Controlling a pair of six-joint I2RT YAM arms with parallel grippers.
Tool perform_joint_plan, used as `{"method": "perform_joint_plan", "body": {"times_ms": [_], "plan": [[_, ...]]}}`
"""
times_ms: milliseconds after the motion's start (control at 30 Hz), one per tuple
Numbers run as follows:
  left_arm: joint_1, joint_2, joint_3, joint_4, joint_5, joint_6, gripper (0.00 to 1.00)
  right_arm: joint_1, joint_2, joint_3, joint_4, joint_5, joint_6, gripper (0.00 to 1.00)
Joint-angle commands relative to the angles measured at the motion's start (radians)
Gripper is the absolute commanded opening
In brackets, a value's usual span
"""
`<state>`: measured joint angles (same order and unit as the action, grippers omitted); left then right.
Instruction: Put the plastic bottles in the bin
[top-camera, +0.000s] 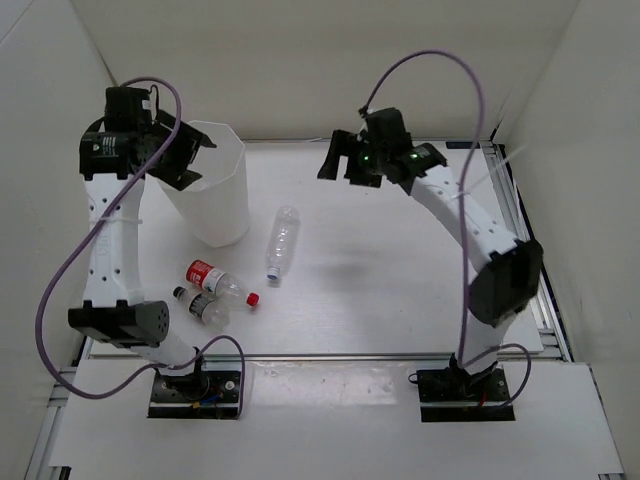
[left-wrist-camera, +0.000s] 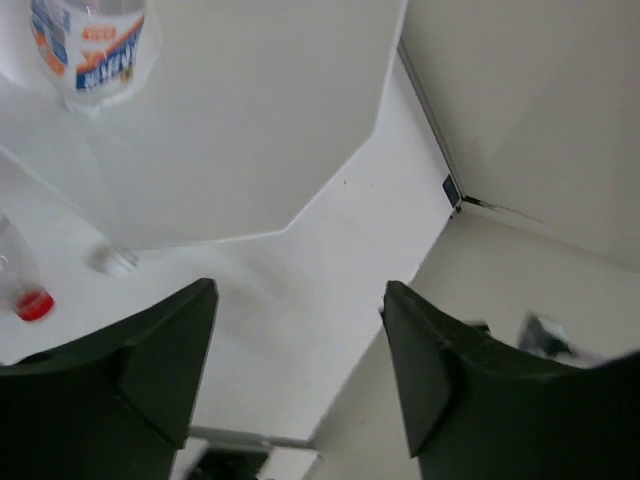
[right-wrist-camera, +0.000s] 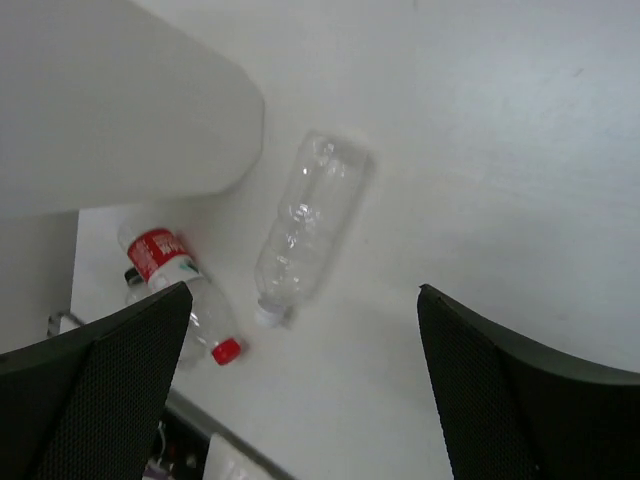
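The translucent white bin (top-camera: 222, 195) stands at the back left, and my left gripper (top-camera: 195, 160) hovers over its rim. In the left wrist view that gripper (left-wrist-camera: 298, 295) is open and empty, looking down into the bin (left-wrist-camera: 250, 120), where a blue-white labelled bottle (left-wrist-camera: 95, 50) shows. A plain clear bottle (top-camera: 283, 243) lies on the table right of the bin. The red-label bottle (top-camera: 220, 280) and a small dark-capped bottle (top-camera: 200, 305) lie side by side nearer the front. My right gripper (top-camera: 340, 168) hangs open and empty above the table, to the right of and behind the plain bottle (right-wrist-camera: 305, 230) and red-label bottle (right-wrist-camera: 170, 265).
White walls enclose the table on the left, back and right. A metal rail (top-camera: 530, 250) runs along the right edge and another (top-camera: 330, 355) along the front. The bin's wall (right-wrist-camera: 120, 100) fills the upper left of the right wrist view.
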<state>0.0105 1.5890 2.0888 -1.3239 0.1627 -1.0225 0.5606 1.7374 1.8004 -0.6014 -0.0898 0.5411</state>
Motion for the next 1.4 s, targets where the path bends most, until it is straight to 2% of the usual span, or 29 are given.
{"method": "perform_joint_plan", "body": {"times_ms": [0, 67, 100, 200, 300, 500, 667, 700, 733, 833, 933, 1000, 1100, 1267, 1367], "plan": [[-0.007, -0.228, -0.075, 0.109, -0.152, 0.100, 0.84, 0.001, 0.126, 0.017, 0.008, -0.252, 0.053, 0.96], [-0.007, -0.325, -0.166, 0.185, -0.219, 0.153, 0.99, 0.012, 0.184, 0.045, 0.008, -0.278, 0.078, 0.99], [-0.007, -0.421, -0.256, 0.204, -0.295, 0.168, 0.99, 0.012, 0.245, 0.078, -0.003, -0.292, 0.079, 0.99], [-0.007, -0.577, -0.398, 0.241, -0.412, 0.226, 0.99, 0.030, 0.364, 0.126, -0.003, -0.315, 0.114, 0.99], [-0.007, -0.685, -0.463, 0.241, -0.457, 0.301, 0.99, 0.068, 0.467, 0.189, -0.003, -0.346, 0.134, 0.99], [-0.007, -0.825, -0.605, 0.209, -0.545, 0.322, 0.99, 0.102, 0.657, 0.335, 0.008, -0.381, 0.175, 0.99], [-0.007, -0.885, -0.682, 0.112, -0.611, 0.245, 0.99, 0.111, 0.750, 0.355, 0.052, -0.413, 0.244, 0.97], [-0.007, -0.897, -0.699, 0.092, -0.611, 0.205, 0.99, 0.111, 0.763, 0.355, 0.052, -0.422, 0.256, 0.93], [-0.007, -0.911, -0.716, 0.092, -0.611, 0.205, 0.99, 0.111, 0.775, 0.355, 0.064, -0.457, 0.278, 0.75], [-0.007, -0.958, -0.788, 0.101, -0.595, 0.161, 0.99, 0.088, 0.811, 0.367, 0.065, -0.527, 0.318, 0.44], [-0.007, -0.980, -0.866, 0.062, -0.607, 0.077, 0.99, 0.055, 0.733, 0.294, 0.041, -0.556, 0.327, 0.33], [-0.007, -1.008, -0.936, 0.032, -0.620, 0.036, 0.99, 0.027, 0.659, 0.214, 0.041, -0.556, 0.318, 0.31], [-0.007, -1.061, -1.036, 0.032, -0.620, -0.057, 0.99, 0.004, 0.516, 0.201, 0.063, -0.519, 0.298, 0.27], [-0.007, -1.098, -1.168, 0.094, -0.565, -0.169, 0.99, -0.018, 0.337, 0.365, 0.118, -0.398, 0.310, 0.21], [-0.007, -1.086, -1.237, 0.103, -0.520, -0.199, 0.99, -0.018, 0.290, 0.378, 0.288, -0.335, 0.361, 0.21]]}}
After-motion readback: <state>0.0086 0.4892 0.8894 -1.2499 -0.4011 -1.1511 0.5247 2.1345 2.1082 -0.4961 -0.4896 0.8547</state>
